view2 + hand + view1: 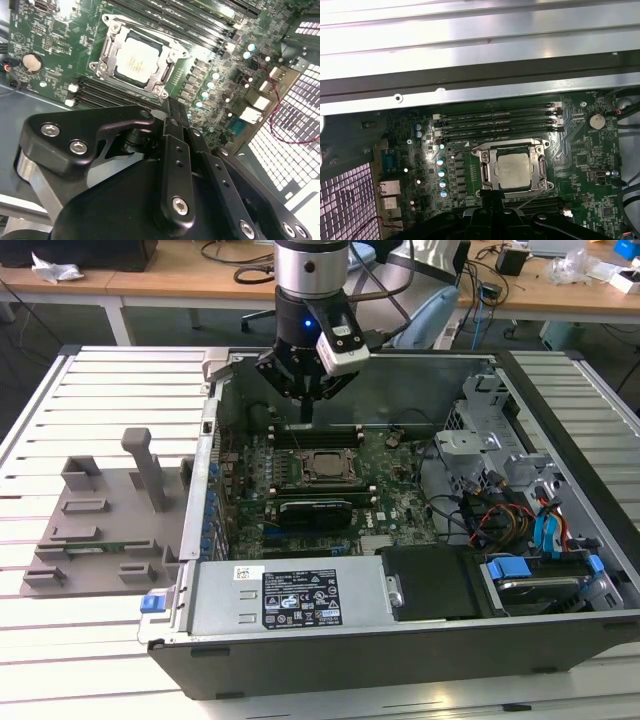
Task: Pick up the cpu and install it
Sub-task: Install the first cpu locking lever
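- We see the small square silvery-grey cpu [136,61] [514,170] [322,463] seated in the silver motherboard socket frame [111,54].
- The black gripper [306,416] hangs above, fingers together, empty.

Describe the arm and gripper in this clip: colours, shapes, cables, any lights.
The arm ends in a silver-grey cylindrical wrist segment above a black section with a small blue light. A white, boxy camera module sits on its side, with black cables trailing behind. The gripper is matte black, built from angular linkage plates joined by silver hex-head bolts, narrowing to slim black fingers.
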`<state>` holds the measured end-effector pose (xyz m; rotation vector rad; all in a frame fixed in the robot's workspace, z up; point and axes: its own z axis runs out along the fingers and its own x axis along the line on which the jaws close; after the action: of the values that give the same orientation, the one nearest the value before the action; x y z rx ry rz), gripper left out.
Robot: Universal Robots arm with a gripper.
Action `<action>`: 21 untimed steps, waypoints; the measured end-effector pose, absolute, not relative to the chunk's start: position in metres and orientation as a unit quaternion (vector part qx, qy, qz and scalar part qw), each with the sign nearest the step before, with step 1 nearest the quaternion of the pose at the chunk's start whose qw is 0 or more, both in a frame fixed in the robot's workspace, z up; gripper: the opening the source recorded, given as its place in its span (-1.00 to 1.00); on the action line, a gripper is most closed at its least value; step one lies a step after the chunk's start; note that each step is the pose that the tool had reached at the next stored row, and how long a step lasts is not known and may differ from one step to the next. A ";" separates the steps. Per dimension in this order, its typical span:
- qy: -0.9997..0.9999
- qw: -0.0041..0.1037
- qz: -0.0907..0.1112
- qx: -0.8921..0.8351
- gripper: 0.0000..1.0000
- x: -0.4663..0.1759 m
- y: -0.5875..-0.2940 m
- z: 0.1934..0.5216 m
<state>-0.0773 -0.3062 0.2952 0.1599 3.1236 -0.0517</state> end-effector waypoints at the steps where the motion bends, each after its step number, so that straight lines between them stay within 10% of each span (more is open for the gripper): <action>1: 0.999 0.007 -0.016 0.051 -0.79 -0.078 -0.306 0.295; 21: 0.999 0.007 -0.016 0.051 -0.79 -0.112 -0.280 0.276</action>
<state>-0.1119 -0.2795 0.2759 0.1586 3.1236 -0.0515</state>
